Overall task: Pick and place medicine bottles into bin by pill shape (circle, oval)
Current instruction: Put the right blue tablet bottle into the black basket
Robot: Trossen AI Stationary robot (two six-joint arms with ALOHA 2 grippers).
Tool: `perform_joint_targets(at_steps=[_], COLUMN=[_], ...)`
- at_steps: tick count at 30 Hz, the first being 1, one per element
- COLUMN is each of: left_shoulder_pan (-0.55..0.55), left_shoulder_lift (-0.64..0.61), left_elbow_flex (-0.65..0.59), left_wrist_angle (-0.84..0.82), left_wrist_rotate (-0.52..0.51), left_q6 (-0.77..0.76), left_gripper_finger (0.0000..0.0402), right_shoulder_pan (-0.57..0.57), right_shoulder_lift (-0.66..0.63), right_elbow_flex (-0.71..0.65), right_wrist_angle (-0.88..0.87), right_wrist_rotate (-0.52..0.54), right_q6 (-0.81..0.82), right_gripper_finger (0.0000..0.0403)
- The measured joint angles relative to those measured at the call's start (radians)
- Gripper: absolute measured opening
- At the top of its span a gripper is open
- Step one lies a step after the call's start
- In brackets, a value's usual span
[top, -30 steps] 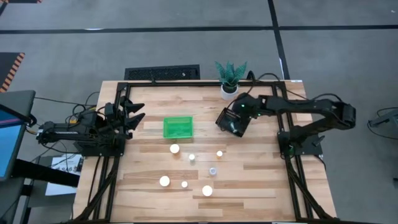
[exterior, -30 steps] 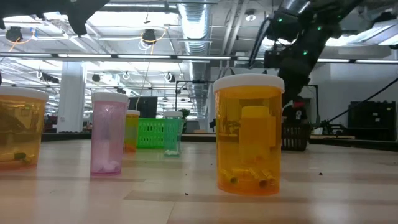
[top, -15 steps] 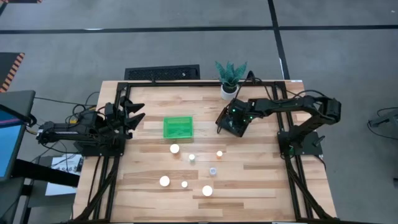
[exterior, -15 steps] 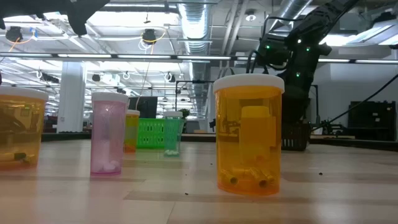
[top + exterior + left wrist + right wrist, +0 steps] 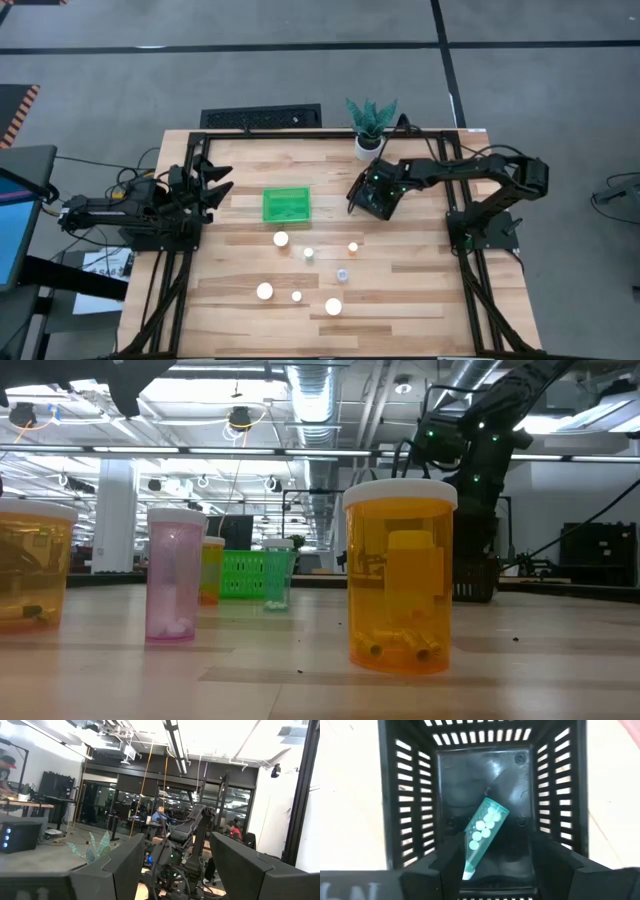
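A slim teal-tinted bottle (image 5: 481, 836) with a white cap and small round white pills lies tilted on the floor of the black slotted bin (image 5: 410, 795), directly below the right gripper (image 5: 492, 865), whose dark fingers are spread apart and hold nothing; the gripper appears to be coming down to grasp the bottle. In the overhead view the right gripper (image 5: 362, 196) hangs over the black bin (image 5: 380, 207), near the potted plant (image 5: 369, 125). The green slotted bin (image 5: 286, 204) stands empty-looking, well apart to the left. Seven white-capped bottles, such as the one nearest the green bin (image 5: 281, 239), stand upright on the pale wooden tabletop (image 5: 420, 290). At table height they show as translucent cylinders: a wide amber bottle (image 5: 400, 575) and a narrow pink bottle (image 5: 175, 573). The left gripper (image 5: 215, 180) waits at the table's left edge, fingers parted. The next move probably calls for lowering further into the bin and grasping the bottle there.
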Motion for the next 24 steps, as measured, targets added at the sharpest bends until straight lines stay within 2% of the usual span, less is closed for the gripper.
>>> perform_joint_targets(at_steps=[14, 24], left_shoulder_pan=[0.0, 0.0], left_shoulder_lift=[0.0, 0.0], left_elbow_flex=[0.0, 0.0], left_wrist_angle=[0.0, 0.003], left_wrist_rotate=[0.0, -0.001], left_q6=[0.0, 0.0], left_gripper_finger=[0.022, 0.022], right_shoulder_pan=[0.003, 0.002], right_shoulder_lift=[0.005, 0.128], right_elbow_flex=[0.0, 0.013], right_wrist_angle=[-0.001, 0.011], right_wrist_rotate=[0.007, -0.019], right_q6=[0.008, -0.017], right_gripper_finger=[0.0219, 0.0219])
